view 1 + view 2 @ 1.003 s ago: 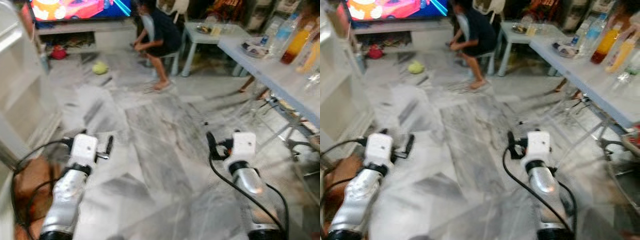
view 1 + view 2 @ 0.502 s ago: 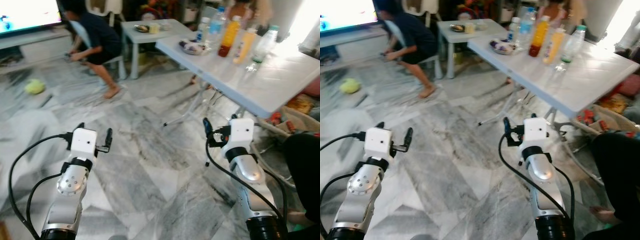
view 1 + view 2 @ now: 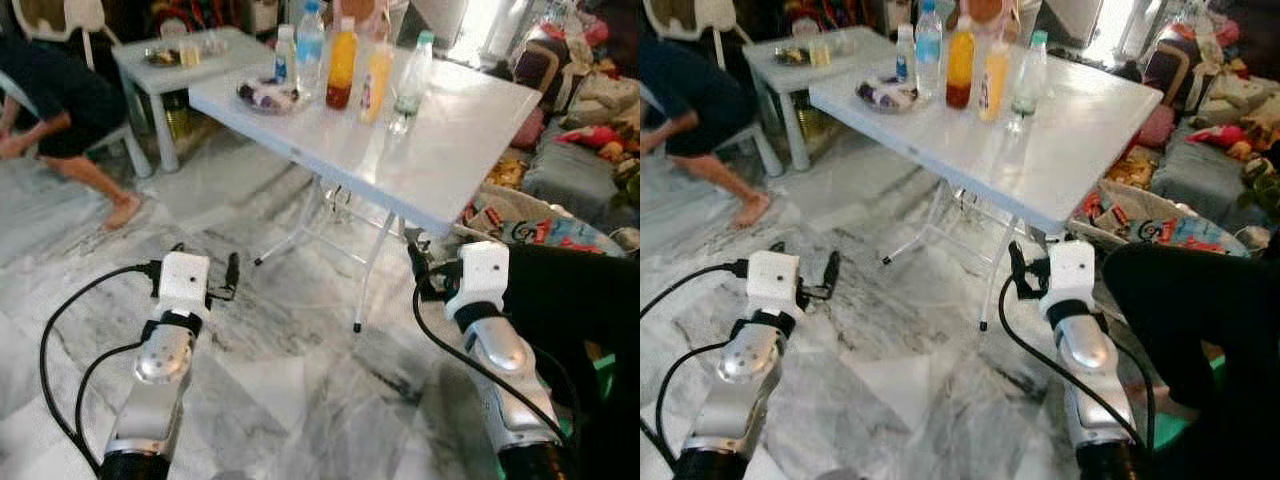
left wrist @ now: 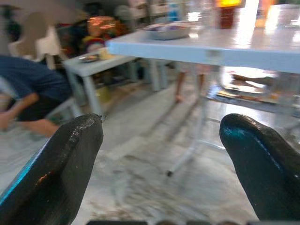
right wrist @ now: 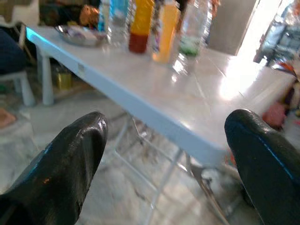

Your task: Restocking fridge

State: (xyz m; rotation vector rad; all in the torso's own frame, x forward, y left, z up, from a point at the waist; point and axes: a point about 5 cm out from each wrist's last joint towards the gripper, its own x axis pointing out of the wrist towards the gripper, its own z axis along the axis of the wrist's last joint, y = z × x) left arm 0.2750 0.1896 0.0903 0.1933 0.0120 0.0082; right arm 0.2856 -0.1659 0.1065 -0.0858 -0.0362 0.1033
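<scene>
A white folding desk (image 3: 440,160) fills the upper middle of the head views, standing on a grey marble floor (image 3: 290,370). Along its far left edge stand the drinks in a row: two clear water bottles (image 3: 310,45) with blue labels, a bottle of orange juice (image 3: 342,68) with a dark layer at the bottom, a paler yellow bottle (image 3: 376,82) just beside it, and a clear bottle with a green cap (image 3: 412,75) to the right. A plate (image 3: 268,95) of dark food sits at the desk's left corner, just in front of the water bottles.

Both arms reach forward low in the frame, above the floor and short of the desk. The left hand (image 3: 226,280) is at lower left, over bare marble; in its wrist view the two black fingers (image 4: 61,168) stand wide apart with nothing between them. The right hand (image 3: 418,270) is at lower middle right, near the desk's front edge and beside its thin metal legs (image 3: 372,265); its fingers (image 5: 61,164) are likewise spread and empty, with the bottles visible beyond them on the desktop.

At upper left a person (image 3: 60,110) in dark clothes sits bent forward, barefoot, beside a small low table (image 3: 185,62). At lower right a dark-clothed shape (image 3: 585,300) crowds the frame edge. Bags and bright packages (image 3: 520,225) lie heaped on the floor past the desk at right.
</scene>
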